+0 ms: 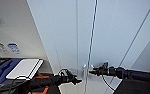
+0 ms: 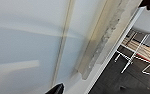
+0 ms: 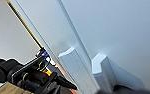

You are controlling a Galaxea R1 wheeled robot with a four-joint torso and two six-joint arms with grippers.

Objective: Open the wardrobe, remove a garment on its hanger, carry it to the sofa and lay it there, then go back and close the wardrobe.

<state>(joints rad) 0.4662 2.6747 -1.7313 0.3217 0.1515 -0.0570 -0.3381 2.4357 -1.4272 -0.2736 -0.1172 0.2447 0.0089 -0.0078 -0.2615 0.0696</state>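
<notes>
The white wardrobe [image 1: 66, 37] stands close in front of me, its two flat doors meeting at a thin dark seam and looking shut. Its pair of small white handles [image 1: 88, 68] sits low on either side of that seam, and they loom large in the right wrist view [image 3: 74, 68]. My right gripper [image 1: 91, 72] reaches in from the right and is at the right-hand handle. My left gripper [image 1: 77, 80] hangs just left of and below the left-hand handle, short of the door. The left arm [image 3: 28, 76] also crosses the right wrist view. The left wrist view looks along the wardrobe door [image 2: 28, 45].
To the left of the wardrobe are a pale wall with blue labels [image 1: 13, 48], a white flat panel [image 1: 24, 68] and a blue object [image 1: 2, 70]. Dark floor and white chair legs [image 2: 131, 57] lie off the wardrobe's side.
</notes>
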